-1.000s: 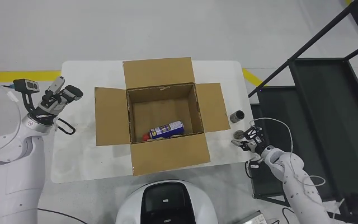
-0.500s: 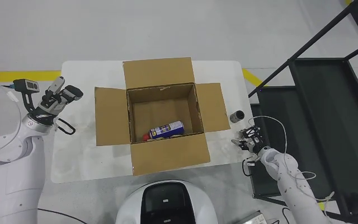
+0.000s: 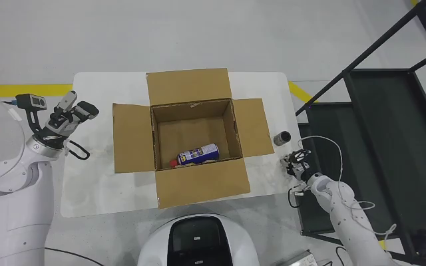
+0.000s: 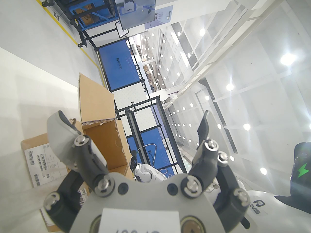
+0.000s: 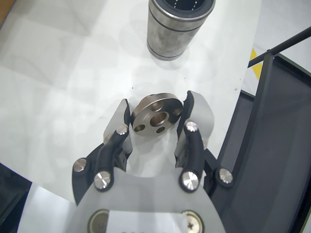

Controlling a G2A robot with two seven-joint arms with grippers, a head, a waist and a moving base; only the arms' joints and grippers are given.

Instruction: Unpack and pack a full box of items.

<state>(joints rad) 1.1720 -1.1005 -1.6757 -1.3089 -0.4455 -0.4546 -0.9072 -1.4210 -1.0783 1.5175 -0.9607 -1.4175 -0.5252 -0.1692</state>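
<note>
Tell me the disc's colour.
Silvery grey metal; the disc shows best in the right wrist view.

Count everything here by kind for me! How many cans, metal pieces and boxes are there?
spray can: 1
metal bearing sleeve: 1
metal flange disc: 1
cardboard box: 1
Total: 4

You have the disc [image 5: 155, 120] between the fingers of your right gripper [image 5: 157, 109], touching both pads and tilted over the table [image 5: 60, 73]. Past the fingertips, apart from the disc, the cylinder [image 5: 181, 18] stands upright on the table. The box [image 3: 190, 86] sits well off to one side of those fingers, with the can [image 3: 198, 155] lying in it. Your left gripper [image 4: 131, 122] has its fingers spread, and the box lies beyond them.
</note>
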